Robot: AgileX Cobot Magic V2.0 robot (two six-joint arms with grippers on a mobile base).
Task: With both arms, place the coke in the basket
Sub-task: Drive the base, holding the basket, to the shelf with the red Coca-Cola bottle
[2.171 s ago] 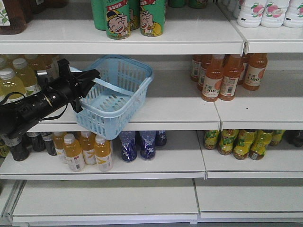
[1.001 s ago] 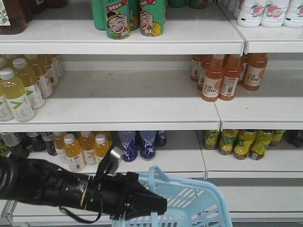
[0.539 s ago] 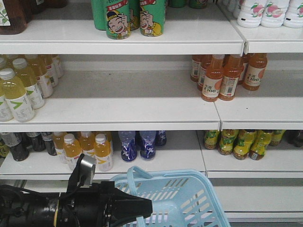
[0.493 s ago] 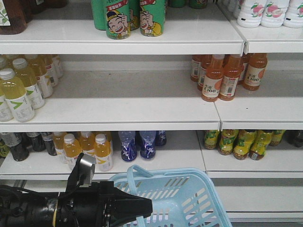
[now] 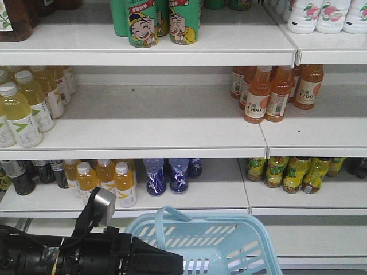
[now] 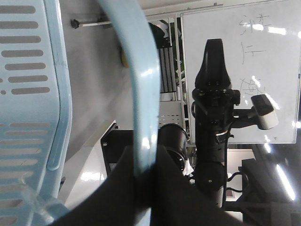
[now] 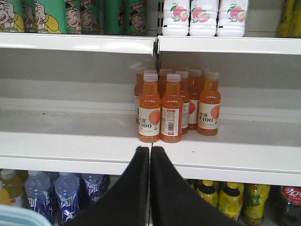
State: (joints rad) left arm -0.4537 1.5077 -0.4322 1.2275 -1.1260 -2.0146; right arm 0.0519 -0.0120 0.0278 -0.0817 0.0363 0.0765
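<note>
Front view of shop shelves, with two wrist views. Nearest, at 7 o'clock, the black left gripper (image 5: 172,264) reaches in from the left edge. In the left wrist view its jaws are clamped on a pale blue handle (image 6: 136,70), which rises from between them to 12 o'clock. The slotted wall of the basket (image 6: 28,117) fills 9 o'clock. At 3 o'clock the right arm (image 6: 214,117) stands upright before a whiteboard (image 6: 240,47).

In the front view the basket sits at 6 o'clock, low before the bottom shelf, mouth up. No drink shows in the part of it in view.

In the right wrist view the right gripper (image 7: 150,153) sits at 6 o'clock, fingers pressed together and holding nothing. It points at a cluster of orange bottles (image 7: 171,110) at the centre of the middle shelf (image 7: 70,141). Farther down, at 5 o'clock, a dark bottle with a red label (image 7: 289,200) stands on the shelf below. It may be the coke, but it is cut off by the edge.

The basket seems held ready while the coke is not yet picked. Next, the right gripper likely must open, drop toward 5 o'clock, close on the coke and carry it over the basket's mouth, with the left holding the basket level
</note>
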